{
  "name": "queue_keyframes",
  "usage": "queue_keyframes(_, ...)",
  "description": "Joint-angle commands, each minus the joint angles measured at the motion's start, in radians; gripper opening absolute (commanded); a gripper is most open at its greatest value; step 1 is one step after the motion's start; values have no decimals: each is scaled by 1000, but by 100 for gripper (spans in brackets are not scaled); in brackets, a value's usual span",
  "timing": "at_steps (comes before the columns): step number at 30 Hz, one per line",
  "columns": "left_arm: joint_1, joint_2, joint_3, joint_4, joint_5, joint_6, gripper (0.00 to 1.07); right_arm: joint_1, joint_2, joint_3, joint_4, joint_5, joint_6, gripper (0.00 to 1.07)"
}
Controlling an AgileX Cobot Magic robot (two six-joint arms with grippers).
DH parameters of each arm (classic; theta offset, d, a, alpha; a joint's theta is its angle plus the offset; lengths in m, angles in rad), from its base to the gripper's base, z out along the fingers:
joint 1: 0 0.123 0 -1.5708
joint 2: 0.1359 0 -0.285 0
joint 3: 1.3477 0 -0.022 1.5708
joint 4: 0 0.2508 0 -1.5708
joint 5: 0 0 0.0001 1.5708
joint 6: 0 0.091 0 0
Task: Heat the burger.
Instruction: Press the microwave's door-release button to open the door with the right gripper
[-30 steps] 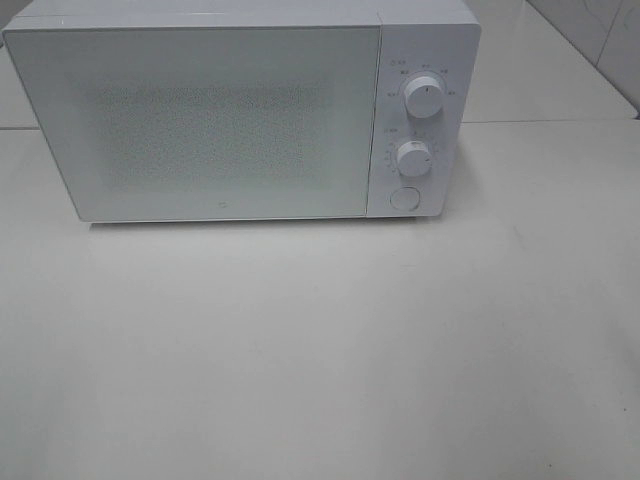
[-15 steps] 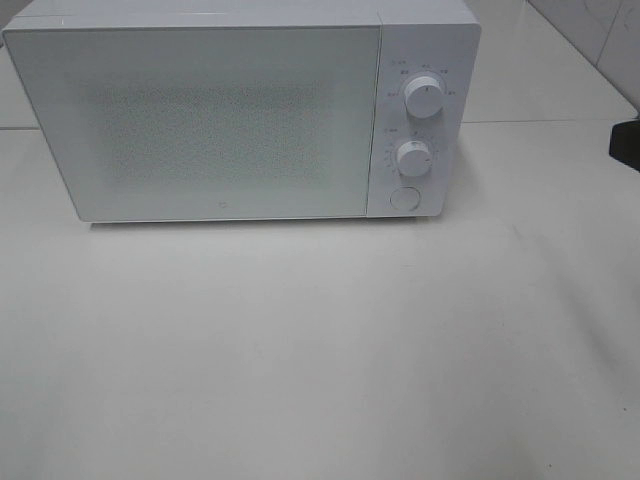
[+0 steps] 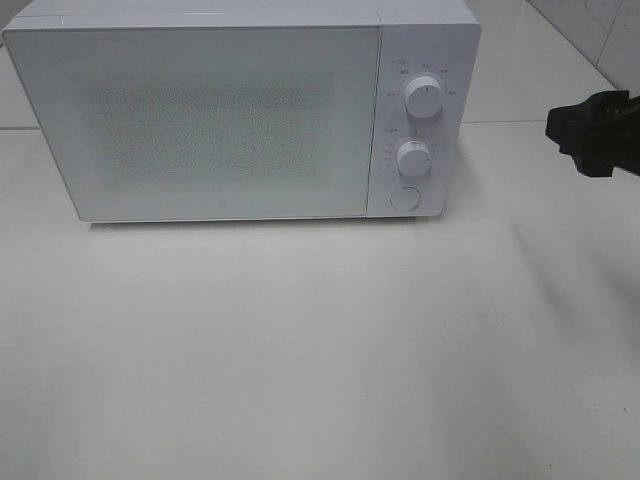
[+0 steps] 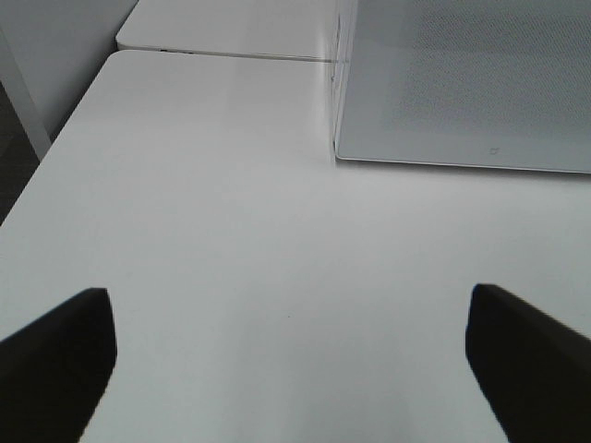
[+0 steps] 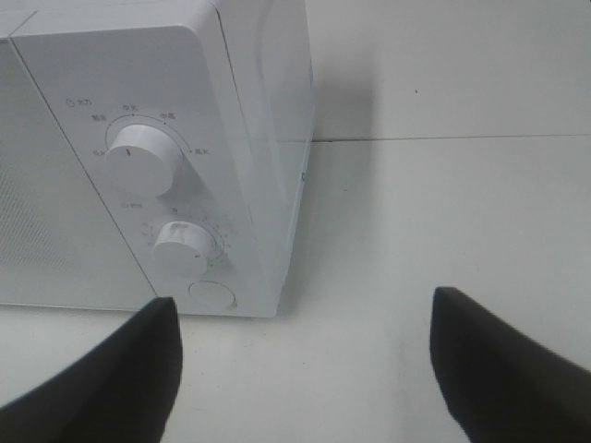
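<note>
The burger is out of view in every frame. A white microwave point(image 3: 200, 120) stands at the back of the table with its door shut; the frosted door hides its inside. My right gripper point(image 3: 572, 140) comes in from the right edge, level with the control panel and well apart from it. The right wrist view shows the right gripper point(image 5: 303, 305) open and empty, facing the upper knob point(image 5: 141, 159), the lower knob point(image 5: 183, 247) and the round button point(image 5: 211, 295). In its wrist view my left gripper point(image 4: 288, 293) is open over bare table, short of the microwave's lower left corner point(image 4: 340, 155).
The white table point(image 3: 320, 340) spreads in front of the microwave. Its left edge point(image 4: 55, 148) drops to a dark floor. A seam point(image 3: 540, 121) between two table tops runs behind the right gripper, and tiled wall point(image 3: 600, 40) rises at the far right.
The right gripper has come into the high view from the right edge and moved left toward the microwave's control panel. Nothing else has moved.
</note>
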Motion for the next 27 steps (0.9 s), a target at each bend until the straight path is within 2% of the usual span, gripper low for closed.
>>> queue_keyframes(1, 2, -20, 4, -1, -4, -4, 98, -5, 73, 53, 20, -226, -25, 71)
queue_keyframes(8, 2, -20, 4, -1, -4, -4, 98, -5, 158, 130, 164, -438, -101, 71)
queue_keyframes(10, 2, -20, 4, -1, -4, -4, 98, 27, 201, 153, 251, -504, -161, 71)
queue_keyframes(11, 2, -20, 4, -1, -4, -4, 98, 27, 201, 153, 251, -504, -161, 71)
queue_keyframes(16, 2, -20, 4, -1, -4, -4, 98, 183, 291, 160, 443, -621, -331, 71)
queue_keyframes(17, 2, -20, 4, -1, -4, -4, 98, 183, 291, 160, 443, -621, -331, 71)
queue_keyframes(18, 2, -20, 4, -1, -4, -4, 98, 234, 328, 160, 512, -676, -362, 71)
queue_keyframes(19, 2, -20, 4, -1, -4, -4, 98, 234, 328, 160, 512, -676, -362, 71)
queue_keyframes(20, 2, -20, 4, -1, -4, -4, 98, 289, 361, 160, 568, -723, -388, 71)
queue_keyframes(22, 2, -20, 4, -1, -4, -4, 98, 315, 378, 160, 599, -746, -399, 71)
queue_keyframes(24, 2, -20, 4, -1, -4, -4, 98, 390, 423, 160, 670, -803, -411, 71)
queue_keyframes(25, 2, -20, 4, -1, -4, -4, 98, 390, 423, 160, 670, -803, -411, 71)
queue_keyframes(27, 2, -20, 4, -1, -4, -4, 98, 478, 477, 146, 734, -833, -416, 71)
